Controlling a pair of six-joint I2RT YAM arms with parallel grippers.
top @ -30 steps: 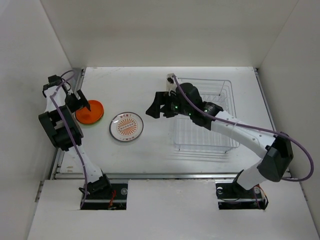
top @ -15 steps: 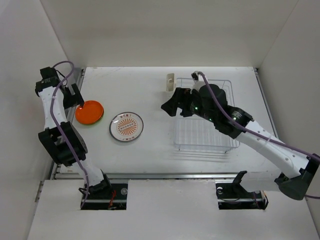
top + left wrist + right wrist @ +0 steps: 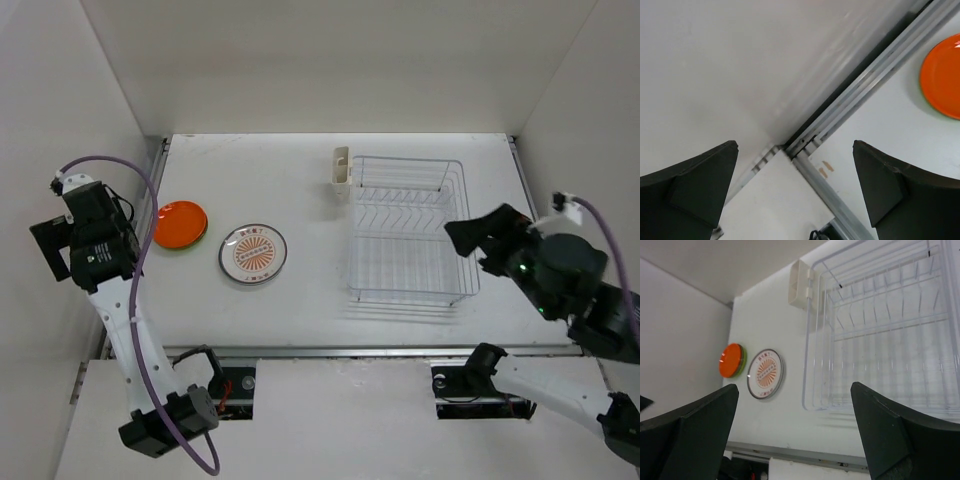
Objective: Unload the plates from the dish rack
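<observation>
The wire dish rack (image 3: 405,228) stands right of centre with no plate showing in it; it also shows in the right wrist view (image 3: 880,330). An orange plate (image 3: 180,222) lies on a lime green plate (image 3: 743,361) at the left of the table. A white plate with an orange patterned centre (image 3: 253,252) lies flat beside them. My left gripper (image 3: 48,252) is open and empty, out by the left wall, away from the plates. My right gripper (image 3: 480,235) is open and empty, raised at the rack's right side. No yellow or teal-rimmed plate shows.
A cream cutlery holder (image 3: 341,165) hangs on the rack's far left corner. White walls enclose the table on three sides. A metal rail (image 3: 860,85) runs along the table's left edge, below the left gripper (image 3: 795,147). The right gripper (image 3: 795,387) looks down over the rack and plates.
Both arms have pulled back. The right gripper moved from the rack's left side to its right side, rising. The left gripper moved from beside the orange plate out to the left wall.
</observation>
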